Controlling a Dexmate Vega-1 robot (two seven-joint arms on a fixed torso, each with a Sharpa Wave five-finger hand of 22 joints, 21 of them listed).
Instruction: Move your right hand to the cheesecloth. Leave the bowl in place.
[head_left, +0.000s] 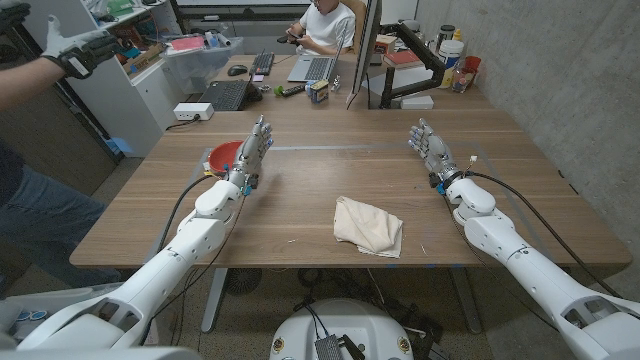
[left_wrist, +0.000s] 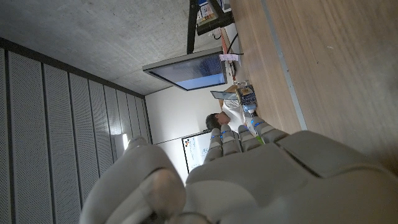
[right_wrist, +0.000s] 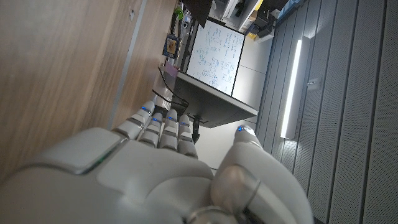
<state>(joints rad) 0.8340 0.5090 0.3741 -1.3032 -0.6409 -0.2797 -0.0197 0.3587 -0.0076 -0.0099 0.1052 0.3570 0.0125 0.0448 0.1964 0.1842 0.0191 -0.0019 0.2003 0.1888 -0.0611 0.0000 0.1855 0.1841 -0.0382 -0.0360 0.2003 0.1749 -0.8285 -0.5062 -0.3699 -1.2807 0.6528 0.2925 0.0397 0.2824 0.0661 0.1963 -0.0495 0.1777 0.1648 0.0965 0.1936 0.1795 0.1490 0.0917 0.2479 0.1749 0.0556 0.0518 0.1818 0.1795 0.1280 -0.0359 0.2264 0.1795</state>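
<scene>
Cheesecloth (head_left: 368, 226) lies crumpled at about six o'clock on the wooden table (head_left: 300, 215), near its front edge and untouched. At three o'clock the right hand (head_left: 431, 148) stands on its edge, fingers straight and apart, holding nothing, well apart from the cloth. At nine o'clock the left hand (head_left: 252, 153) stands likewise empty with fingers spread, just beside the red bowl (head_left: 222, 157) at ten o'clock. By my judgement the reach has not begun: the right hand has the whole way to travel, toward seven o'clock from where it stands, while the bowl simply needs leaving alone.
</scene>
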